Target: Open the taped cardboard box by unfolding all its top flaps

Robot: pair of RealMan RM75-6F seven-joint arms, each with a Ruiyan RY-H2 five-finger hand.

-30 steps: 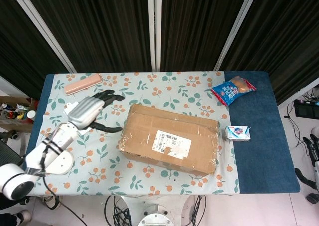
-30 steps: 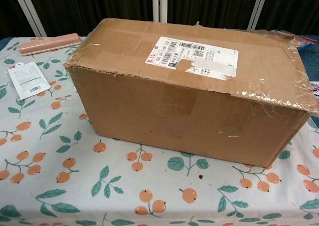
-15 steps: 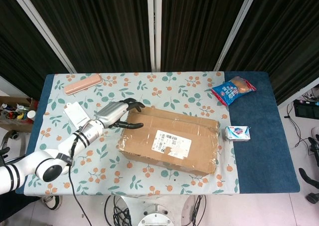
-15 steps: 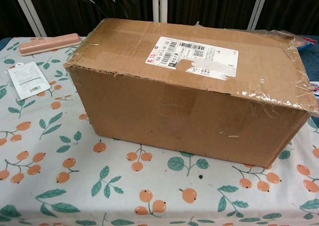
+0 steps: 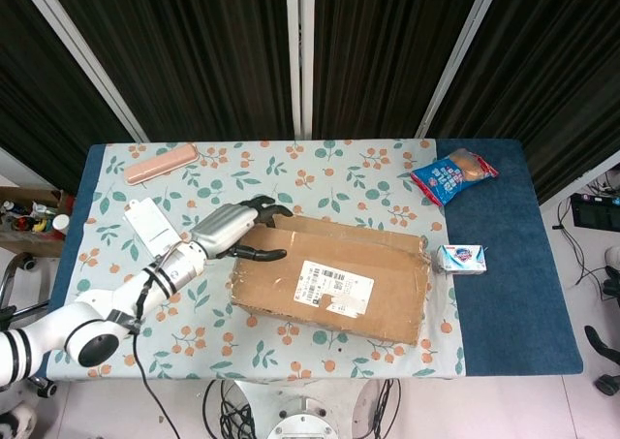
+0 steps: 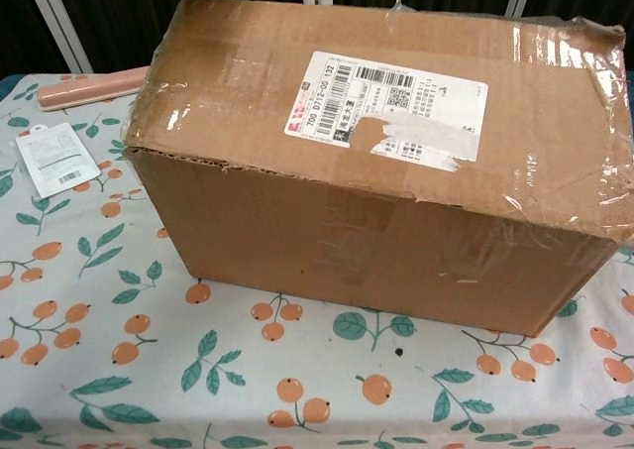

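Observation:
The taped cardboard box lies in the middle of the table, flaps closed under clear tape, with a white shipping label on top. It fills the chest view, and its top face leans toward me as if the far edge is raised. My left hand is at the box's far left corner. Its fingers curl round the far edge and the thumb lies across the top. The chest view shows only a bit of this hand. My right hand is out of sight.
A pink case lies at the far left, and a white card packet sits just left of my left hand. A blue snack bag and a small soap box lie to the right of the box.
My left hand came in from the left and closed on the box's far left corner. The box then tipped, its top turning toward me.

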